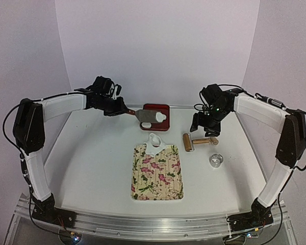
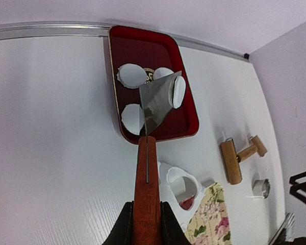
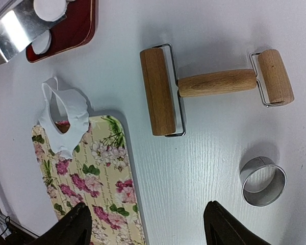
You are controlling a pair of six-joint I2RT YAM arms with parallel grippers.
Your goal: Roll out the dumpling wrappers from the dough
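White tabletop (image 1: 92, 153) runs back to lilac walls. Left gripper (image 2: 146, 220) has its jaws clamped on the red handle of a spatula (image 2: 155, 104), whose blade hangs tilted over the red tray (image 2: 137, 43) at upper centre of the left wrist view. One wrapper (image 2: 178, 92) seems to ride the blade's right edge, though it may lie beneath it. Other wrappers (image 2: 131, 75) rest in the tray. That one could slide onto a neighbour and stick or fold. Right gripper (image 3: 148, 224), jaws apart and empty, hovers above the roller (image 3: 158, 92) and ring (image 3: 255, 164). The holed dough (image 3: 66, 135) drapes over the top edge of the floral mat (image 3: 97, 178) at upper left, and dragging could tear it.
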